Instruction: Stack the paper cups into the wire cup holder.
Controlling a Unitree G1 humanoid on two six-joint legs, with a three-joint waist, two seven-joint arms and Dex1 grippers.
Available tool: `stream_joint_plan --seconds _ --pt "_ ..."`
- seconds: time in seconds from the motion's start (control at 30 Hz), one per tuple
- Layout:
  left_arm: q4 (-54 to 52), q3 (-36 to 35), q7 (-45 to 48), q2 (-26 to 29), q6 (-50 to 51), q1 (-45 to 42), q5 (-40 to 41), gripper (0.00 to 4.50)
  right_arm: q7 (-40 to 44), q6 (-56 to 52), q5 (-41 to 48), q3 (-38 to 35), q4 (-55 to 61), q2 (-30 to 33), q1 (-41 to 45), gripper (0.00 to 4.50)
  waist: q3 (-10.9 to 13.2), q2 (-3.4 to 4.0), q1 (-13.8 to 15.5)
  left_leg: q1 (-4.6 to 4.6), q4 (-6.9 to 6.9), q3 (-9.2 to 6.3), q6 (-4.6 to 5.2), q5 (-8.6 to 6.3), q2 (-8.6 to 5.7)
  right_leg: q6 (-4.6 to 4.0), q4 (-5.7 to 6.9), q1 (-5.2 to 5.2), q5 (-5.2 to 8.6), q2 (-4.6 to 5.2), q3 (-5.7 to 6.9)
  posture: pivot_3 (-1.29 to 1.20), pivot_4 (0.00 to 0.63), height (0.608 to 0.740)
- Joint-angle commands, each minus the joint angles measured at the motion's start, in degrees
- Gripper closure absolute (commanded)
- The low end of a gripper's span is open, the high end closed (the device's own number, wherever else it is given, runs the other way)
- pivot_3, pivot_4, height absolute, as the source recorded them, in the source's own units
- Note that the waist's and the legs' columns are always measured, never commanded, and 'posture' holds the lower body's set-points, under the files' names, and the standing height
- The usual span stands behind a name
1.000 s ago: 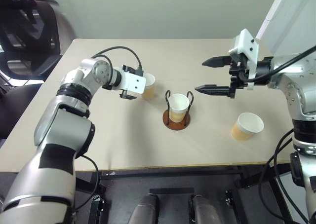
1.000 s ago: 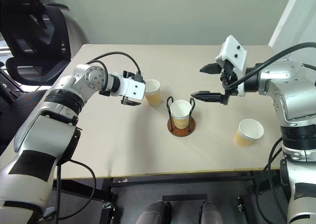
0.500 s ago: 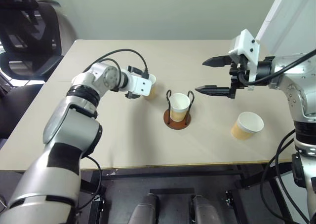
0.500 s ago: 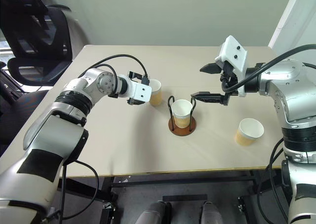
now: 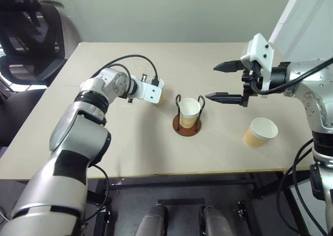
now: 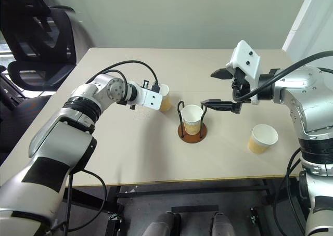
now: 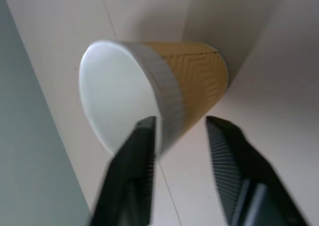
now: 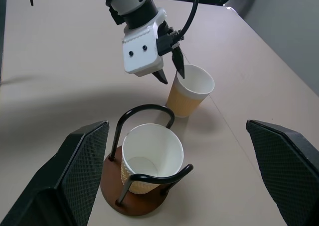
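Paper, thin and easily crushed, was the material at risk here. On a pale desk the wire cup holder stood near the middle, already carrying one paper cup upright between its black loops. A second cup stood just beside the holder on the robot's left, and the left gripper straddled its rim, one finger inside the mouth and one outside, the jaws narrowed around the wall; whether they pinched it firmly could not be told. A third cup stood well apart on the right. The right gripper hovered above the desk near the holder, jaws wide and empty. The rim pinch looked shallow, so the cup might have buckled, tilted or slipped when lifted, and a tilted cup could have caught a wire loop instead of nesting.
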State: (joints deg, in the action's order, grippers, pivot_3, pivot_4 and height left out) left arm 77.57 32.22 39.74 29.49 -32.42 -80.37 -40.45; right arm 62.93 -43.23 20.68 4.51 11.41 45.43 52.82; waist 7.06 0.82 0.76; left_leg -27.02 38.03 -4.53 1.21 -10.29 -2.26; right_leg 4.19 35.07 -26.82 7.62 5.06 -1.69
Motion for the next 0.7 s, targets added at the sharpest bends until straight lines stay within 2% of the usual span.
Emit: stream_joint_plan --seconds 0.03,0.07,0.3,0.43,0.7 --pt "0.0 0.2 -0.37 0.15 0.31 -1.03 -0.5 4.31 -0.8 -0.2 0.84 -1.68 1.62 1.12 0.83 0.0 0.0 0.0 -0.01 0.0 0.01 -0.02 0.01 -0.01 0.02 0.01 -0.02 0.02 0.0 0.01 -0.03 0.0 0.15 0.74" --pt "0.04 0.36 -0.31 0.08 0.33 -1.0 -0.65 4.47 -0.89 -0.11 0.81 -1.62 1.44 1.15 0.86 0.0 0.0 -0.01 -0.01 0.01 -0.01 0.02 0.01 0.0 -0.01 0.01 -0.02 0.01 0.0 -0.07 0.05 0.0 0.15 0.74" --pt "0.13 0.51 1.15 -0.01 0.24 -1.46 -0.53 4.47 -1.1 0.34 0.7 -1.27 0.83 1.37 0.52 0.0 0.0 0.0 0.01 0.0 -0.01 0.02 0.03 -0.01 0.0 0.06 -0.05 0.02 -0.02 -0.01 -0.01 0.0 0.15 0.74" --pt "-0.02 -0.29 5.52 0.99 -0.79 -2.58 0.52 4.47 -0.82 0.69 0.53 -1.06 0.44 1.59 0.48 0.0 0.0 -0.01 -0.03 0.01 -0.01 0.09 0.04 -0.02 -0.01 0.08 -0.04 0.01 -0.03 -0.21 0.09 0.0 0.15 0.74" --pt "-0.55 -8.76 25.22 3.12 0.04 -6.31 10.69 4.47 4.44 3.56 0.37 -0.2 -0.75 5.74 -2.61 0.0 -0.01 -0.03 0.23 -0.06 -0.02 -0.08 0.07 -0.06 0.03 0.13 -0.11 0.01 0.0 -0.05 -0.1 0.0 0.15 0.74"
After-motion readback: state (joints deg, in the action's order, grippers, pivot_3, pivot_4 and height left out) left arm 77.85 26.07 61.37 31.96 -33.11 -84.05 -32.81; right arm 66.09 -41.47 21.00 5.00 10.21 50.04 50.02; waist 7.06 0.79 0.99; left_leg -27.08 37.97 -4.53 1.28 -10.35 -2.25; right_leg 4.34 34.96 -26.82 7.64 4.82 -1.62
